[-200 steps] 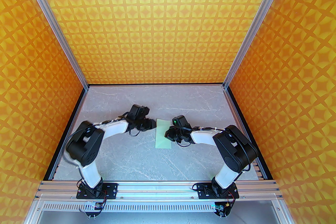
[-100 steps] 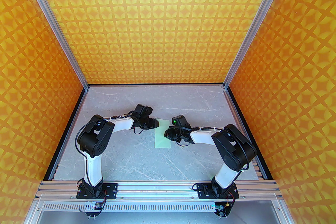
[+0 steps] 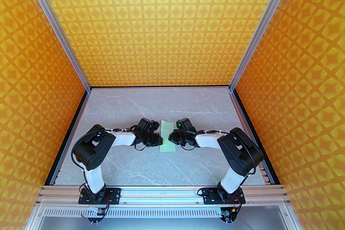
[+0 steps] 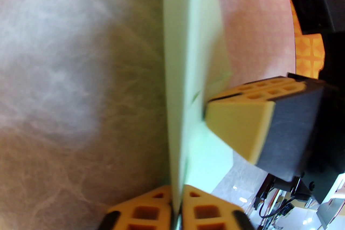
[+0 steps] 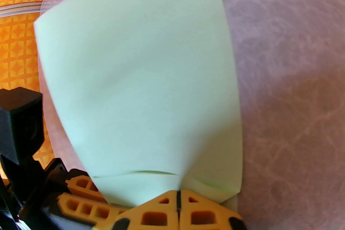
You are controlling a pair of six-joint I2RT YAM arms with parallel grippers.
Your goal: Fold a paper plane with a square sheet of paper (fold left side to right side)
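Left of the worktop's (image 3: 140,167) middle, our left gripper (image 3: 159,140) is clamped tight on the left edge of the square sheet of paper (image 3: 167,146). In its wrist view the orange fingertips (image 4: 151,206) pinch that edge, which stands up edge-on. The pale mint sheet shows as a narrow strip near the worktop's middle, between our two grippers. At its right edge our right gripper (image 3: 172,139) has its fingertips (image 5: 204,212) drawn together, the paper puckering where they nip it.
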